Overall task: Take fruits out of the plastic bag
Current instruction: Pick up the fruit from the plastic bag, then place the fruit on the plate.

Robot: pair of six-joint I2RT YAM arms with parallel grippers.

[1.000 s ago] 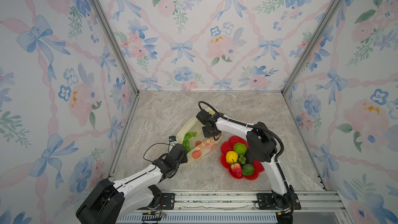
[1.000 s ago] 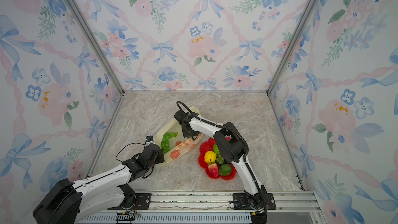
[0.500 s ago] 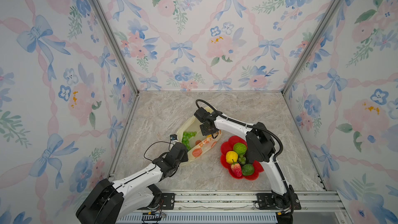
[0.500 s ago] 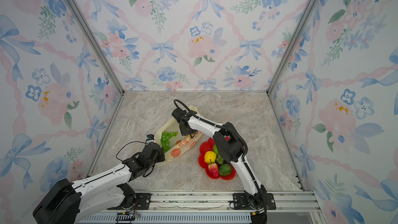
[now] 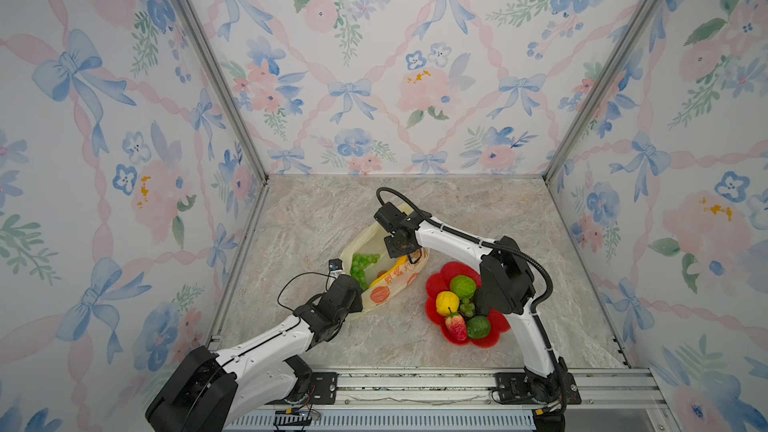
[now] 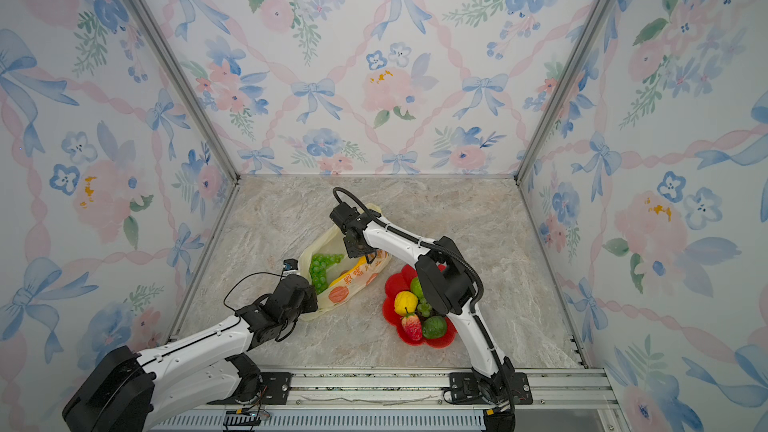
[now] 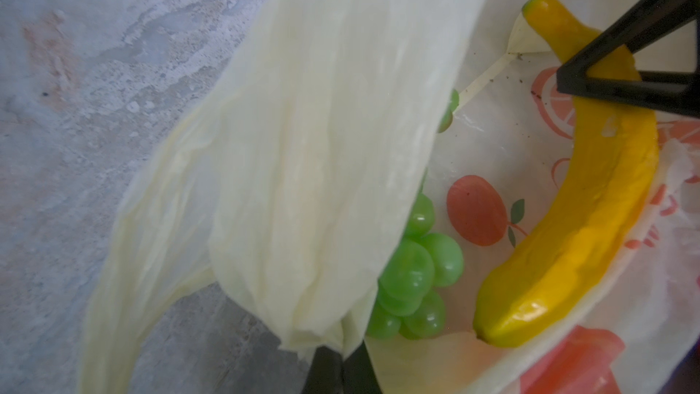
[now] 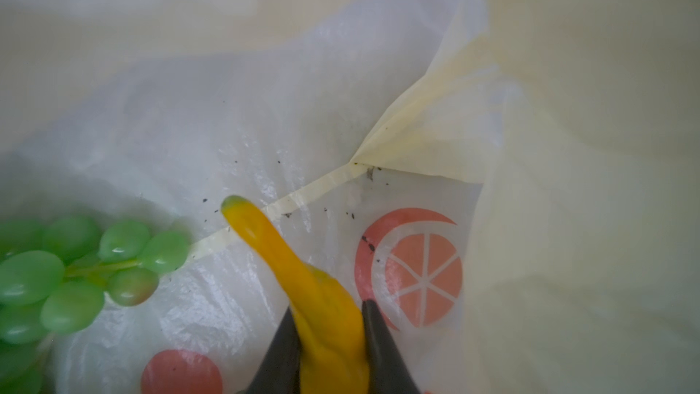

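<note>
The pale yellow plastic bag [image 5: 380,295] [image 6: 338,295] lies open at the middle of the floor. Inside it are a green grape bunch [image 5: 362,263] [image 7: 413,271] [image 8: 57,282] and a yellow banana [image 7: 606,202] [image 8: 303,278]. My right gripper [image 8: 328,308] reaches into the bag's mouth from above and is shut on the banana near its stem end. Its dark fingers [image 7: 625,51] straddle the banana in the left wrist view. My left gripper [image 7: 341,352] is shut on the bag's gathered edge at the near left side.
To the right of the bag, a red flower-shaped plate [image 5: 494,336] [image 6: 446,340] holds a bumpy green citrus [image 5: 462,286], a yellow citrus [image 5: 446,302], a strawberry [image 5: 456,326] and a lime [image 5: 478,327]. My right elbow hangs over the plate. Walls close in three sides.
My right wrist has shifted slightly left and toward the back over the bag. The left arm keeps its place and its hold on the bag's edge.
</note>
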